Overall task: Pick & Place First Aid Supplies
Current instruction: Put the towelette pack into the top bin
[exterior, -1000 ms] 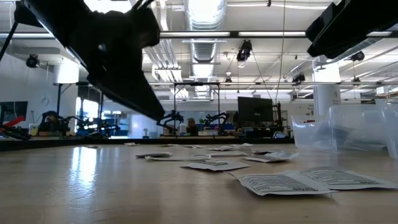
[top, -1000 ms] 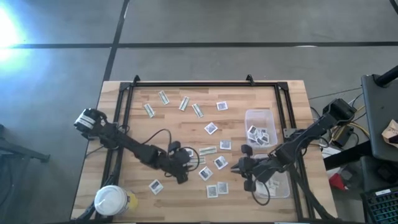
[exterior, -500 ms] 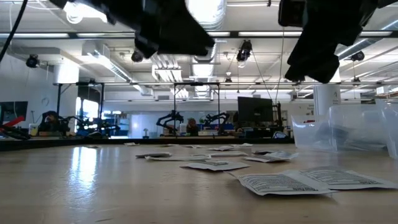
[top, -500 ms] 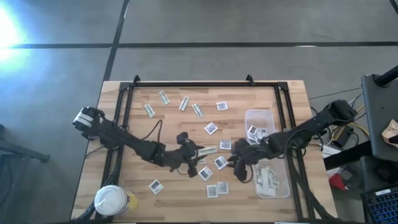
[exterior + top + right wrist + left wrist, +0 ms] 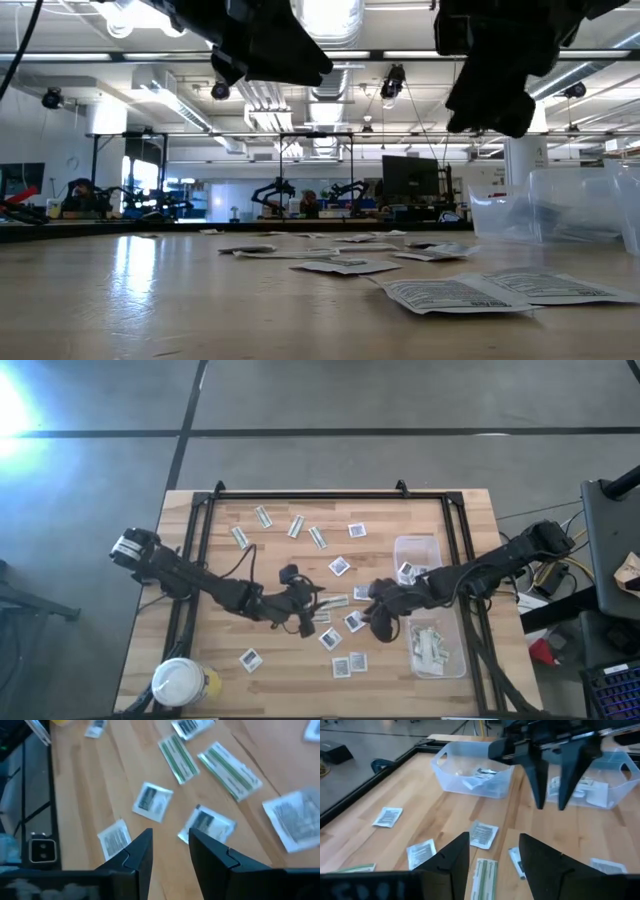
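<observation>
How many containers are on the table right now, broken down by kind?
Clear plastic tubs: 2
White-lidded round jar: 1
Total: 3

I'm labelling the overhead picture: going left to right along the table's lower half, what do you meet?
White-lidded round jar → lone square white packet → left gripper → right gripper → clear plastic tub holding pale strips.
</observation>
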Tool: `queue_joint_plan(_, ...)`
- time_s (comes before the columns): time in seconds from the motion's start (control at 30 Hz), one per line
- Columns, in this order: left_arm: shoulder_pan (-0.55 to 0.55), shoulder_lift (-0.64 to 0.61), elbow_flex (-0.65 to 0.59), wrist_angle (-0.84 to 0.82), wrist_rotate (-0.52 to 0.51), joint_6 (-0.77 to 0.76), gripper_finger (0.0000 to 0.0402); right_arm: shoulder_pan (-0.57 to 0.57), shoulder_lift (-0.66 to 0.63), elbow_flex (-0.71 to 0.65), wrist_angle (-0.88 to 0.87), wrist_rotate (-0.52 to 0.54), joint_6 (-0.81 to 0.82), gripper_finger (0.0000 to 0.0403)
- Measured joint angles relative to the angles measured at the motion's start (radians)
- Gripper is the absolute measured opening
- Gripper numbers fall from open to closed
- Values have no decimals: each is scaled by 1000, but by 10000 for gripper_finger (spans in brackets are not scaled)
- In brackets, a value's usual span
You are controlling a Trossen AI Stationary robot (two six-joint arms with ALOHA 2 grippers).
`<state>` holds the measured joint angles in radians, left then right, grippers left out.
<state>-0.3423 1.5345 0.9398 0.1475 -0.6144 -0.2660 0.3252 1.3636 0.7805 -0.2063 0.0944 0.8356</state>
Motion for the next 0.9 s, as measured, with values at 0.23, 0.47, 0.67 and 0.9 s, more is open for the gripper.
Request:
queue_joint_plan(0.23, 0, -5, 0, -17, -6, 1, 165, -5, 0, 95, -93, 6, -51, 119)
queue_joint_plan(0.47, 0, -8, 0, -61, -8, -7, 165, -6, 66, 137, -183, 6, -27, 118)
queue_joint_plan(0.67, 0, -8, 0, -67, -8, -8, 165, -5, 207, 205, -288, -43, -32, 118)
queue_joint_plan(0.9, 0, -8, 0, -72, -8, -8, 165, -8, 328, 300, -408, -43, -57, 118)
